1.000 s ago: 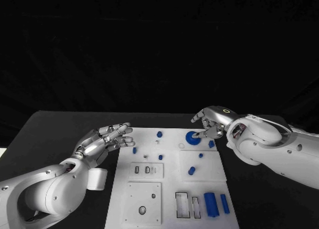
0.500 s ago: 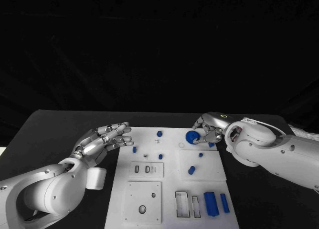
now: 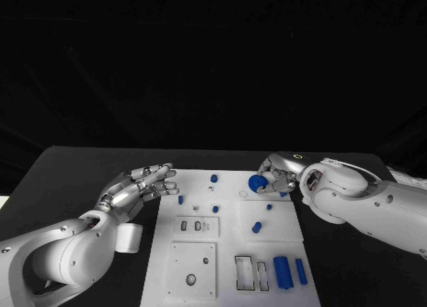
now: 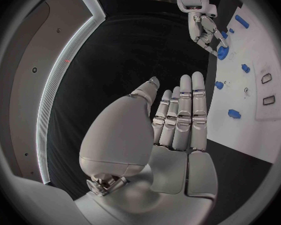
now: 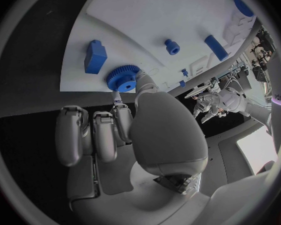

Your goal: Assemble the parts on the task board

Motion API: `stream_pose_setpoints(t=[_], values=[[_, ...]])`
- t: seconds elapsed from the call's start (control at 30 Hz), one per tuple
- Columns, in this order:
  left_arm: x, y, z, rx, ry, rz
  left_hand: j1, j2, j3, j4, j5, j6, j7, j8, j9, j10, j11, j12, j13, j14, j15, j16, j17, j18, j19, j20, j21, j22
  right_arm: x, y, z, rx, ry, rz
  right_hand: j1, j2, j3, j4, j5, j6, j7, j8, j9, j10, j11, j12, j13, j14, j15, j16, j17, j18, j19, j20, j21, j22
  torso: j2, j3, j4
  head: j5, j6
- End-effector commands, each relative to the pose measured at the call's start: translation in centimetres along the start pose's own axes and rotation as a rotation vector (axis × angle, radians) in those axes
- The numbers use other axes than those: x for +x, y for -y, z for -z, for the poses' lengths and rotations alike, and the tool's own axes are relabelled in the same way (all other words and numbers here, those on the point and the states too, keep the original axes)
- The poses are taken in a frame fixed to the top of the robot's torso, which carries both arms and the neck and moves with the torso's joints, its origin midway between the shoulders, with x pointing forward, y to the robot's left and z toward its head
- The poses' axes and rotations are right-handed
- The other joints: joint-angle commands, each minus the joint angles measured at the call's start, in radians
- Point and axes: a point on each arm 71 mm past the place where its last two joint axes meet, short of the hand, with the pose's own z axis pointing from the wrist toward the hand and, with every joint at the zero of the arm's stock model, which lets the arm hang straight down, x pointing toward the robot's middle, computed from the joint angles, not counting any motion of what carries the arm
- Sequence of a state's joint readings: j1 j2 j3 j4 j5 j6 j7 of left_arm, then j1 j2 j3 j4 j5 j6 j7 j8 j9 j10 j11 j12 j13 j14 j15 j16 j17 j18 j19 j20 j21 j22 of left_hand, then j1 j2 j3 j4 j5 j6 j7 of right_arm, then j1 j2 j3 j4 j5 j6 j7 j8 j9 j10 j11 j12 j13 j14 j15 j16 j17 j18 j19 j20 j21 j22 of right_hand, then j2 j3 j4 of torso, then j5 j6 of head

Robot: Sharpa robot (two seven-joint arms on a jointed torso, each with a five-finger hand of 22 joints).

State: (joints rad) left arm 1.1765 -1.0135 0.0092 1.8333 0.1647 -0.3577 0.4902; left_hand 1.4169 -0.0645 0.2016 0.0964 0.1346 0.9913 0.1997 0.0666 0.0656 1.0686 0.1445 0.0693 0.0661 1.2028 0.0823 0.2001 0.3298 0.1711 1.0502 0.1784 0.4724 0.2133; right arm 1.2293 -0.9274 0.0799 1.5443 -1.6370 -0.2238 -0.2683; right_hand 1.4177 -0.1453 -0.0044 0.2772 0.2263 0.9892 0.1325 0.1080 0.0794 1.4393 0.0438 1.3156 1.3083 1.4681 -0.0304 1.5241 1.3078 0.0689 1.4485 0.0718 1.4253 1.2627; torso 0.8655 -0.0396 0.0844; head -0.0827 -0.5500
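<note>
The white task board (image 3: 227, 252) lies in the middle of the table. My right hand (image 3: 279, 171) is over the board's far right corner and pinches a blue gear (image 3: 257, 183) between thumb and a finger; the same gear (image 5: 122, 78) sits at my fingertips in the right wrist view, resting on the board (image 5: 172, 15). My left hand (image 3: 140, 187) hovers open at the board's left edge, fingers stretched out and holding nothing. From the left wrist, that hand (image 4: 178, 122) is flat, with the right hand (image 4: 202, 25) and gear (image 4: 222, 52) beyond it.
Small blue pegs (image 3: 215, 209) stand scattered on the board's far half, one (image 3: 257, 227) near the middle. Two blue bars (image 3: 280, 274) lie at the near right beside rectangular slots (image 3: 243, 274). A blue block (image 5: 95, 56) lies close to the gear.
My right hand has dropped slightly and curled closer round the blue gear, which has barely shifted. The left hand has not moved.
</note>
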Motion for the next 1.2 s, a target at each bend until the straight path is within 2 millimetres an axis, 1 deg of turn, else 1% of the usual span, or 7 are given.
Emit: stream_pose_setpoints(t=[0.03,0.07,0.13,0.4,0.5,0.73,1.2], values=[[0.22,0.07,-0.06,0.003,-0.020,0.011,-0.005,0.000,0.002,-0.006,-0.006,-0.002,0.003,-0.003,-0.001,-0.001,0.003,-0.006,-0.001,-0.007,-0.002,-0.004,0.001,0.007,-0.006,-0.002,-0.004,-0.001,0.28,-0.08,0.02,-0.006,-0.008,0.017,0.004,0.018,0.011,-0.001,-0.016,0.012,0.000,0.005,0.001,0.010,0.001,0.011,0.052,0.086,0.000,0.004,0.180,-0.008,0.009,0.000,0.006,0.004,0.001,0.0001,0.0010,0.000,-0.001],[0.21,0.06,-0.07,0.002,-0.020,0.011,-0.004,0.000,0.002,-0.007,-0.006,-0.003,0.003,-0.003,-0.001,-0.001,0.002,-0.006,-0.001,-0.007,-0.002,-0.004,0.001,0.007,-0.007,-0.002,-0.004,-0.001,0.27,-0.06,0.01,-0.006,-0.006,0.016,0.007,0.024,0.016,-0.004,-0.025,0.015,-0.001,0.006,0.001,0.012,0.001,0.017,0.058,0.086,0.000,0.005,0.182,-0.008,0.010,0.000,0.007,0.006,0.000,0.0004,0.0012,-0.001,-0.001],[0.19,0.06,-0.08,0.002,-0.020,0.011,-0.004,0.000,0.003,-0.008,-0.005,-0.003,0.003,-0.003,-0.001,-0.001,0.002,-0.006,-0.001,-0.007,-0.002,-0.004,0.002,0.007,-0.007,-0.002,-0.004,-0.001,0.24,-0.07,0.01,-0.007,-0.002,0.015,0.018,0.040,0.034,-0.012,-0.065,0.026,-0.002,0.010,0.002,0.017,-0.001,0.028,0.070,0.086,-0.001,0.007,0.185,-0.009,0.011,-0.001,0.009,0.009,0.000,0.0000,0.0007,-0.002,-0.001],[0.24,0.02,-0.10,0.000,-0.022,0.012,-0.004,0.000,0.003,-0.008,-0.005,-0.003,0.003,-0.003,-0.001,-0.001,0.002,-0.006,-0.001,-0.007,-0.002,-0.004,0.002,0.007,-0.007,-0.002,-0.004,-0.001,0.18,-0.24,0.00,-0.018,0.007,0.012,0.051,0.077,0.108,-0.035,-0.126,0.070,-0.013,0.025,0.005,0.028,-0.010,0.049,0.094,0.088,-0.009,0.013,0.196,-0.011,0.016,-0.007,0.017,0.024,0.001,-0.0001,0.0001,-0.002,-0.003],[0.24,0.02,-0.10,-0.001,-0.022,0.012,-0.004,0.000,0.003,-0.008,-0.005,-0.003,0.003,-0.003,-0.001,-0.001,0.002,-0.006,-0.001,-0.007,-0.002,-0.004,0.002,0.007,-0.007,-0.002,-0.004,-0.001,0.19,-0.31,-0.02,-0.021,0.007,0.012,0.059,0.085,0.133,-0.043,-0.133,0.081,-0.017,0.026,0.006,0.029,-0.014,0.052,0.099,0.089,-0.012,0.014,0.199,-0.012,0.016,-0.010,0.018,0.027,0.000,-0.0004,0.0007,-0.003,-0.004],[0.25,0.01,-0.09,-0.002,-0.022,0.012,-0.003,0.000,0.003,-0.009,-0.005,-0.003,0.003,-0.003,-0.001,-0.002,0.003,-0.006,0.000,-0.007,-0.002,-0.006,0.002,0.007,-0.008,-0.002,-0.004,-0.001,0.24,-0.35,-0.03,-0.021,0.000,0.015,0.063,0.088,0.162,-0.053,-0.136,0.096,-0.021,0.026,0.006,0.033,-0.017,0.058,0.106,0.090,-0.016,0.017,0.205,-0.014,0.019,-0.014,0.022,0.035,0.000,-0.0013,0.0022,-0.006,-0.007],[0.28,-0.03,-0.10,-0.006,-0.023,0.012,-0.001,-0.001,0.005,-0.012,-0.005,-0.005,0.003,-0.003,-0.001,-0.003,0.003,-0.006,-0.001,-0.008,-0.002,-0.007,0.003,0.007,-0.009,-0.002,-0.003,-0.001,0.42,-0.47,-0.08,-0.023,-0.024,0.020,0.055,0.097,0.217,-0.072,-0.118,0.130,-0.032,0.029,0.008,0.039,-0.026,0.063,0.114,0.092,-0.025,0.021,0.214,-0.016,0.023,-0.022,0.028,0.047,0.000,-0.0011,0.0021,-0.006,-0.010]])
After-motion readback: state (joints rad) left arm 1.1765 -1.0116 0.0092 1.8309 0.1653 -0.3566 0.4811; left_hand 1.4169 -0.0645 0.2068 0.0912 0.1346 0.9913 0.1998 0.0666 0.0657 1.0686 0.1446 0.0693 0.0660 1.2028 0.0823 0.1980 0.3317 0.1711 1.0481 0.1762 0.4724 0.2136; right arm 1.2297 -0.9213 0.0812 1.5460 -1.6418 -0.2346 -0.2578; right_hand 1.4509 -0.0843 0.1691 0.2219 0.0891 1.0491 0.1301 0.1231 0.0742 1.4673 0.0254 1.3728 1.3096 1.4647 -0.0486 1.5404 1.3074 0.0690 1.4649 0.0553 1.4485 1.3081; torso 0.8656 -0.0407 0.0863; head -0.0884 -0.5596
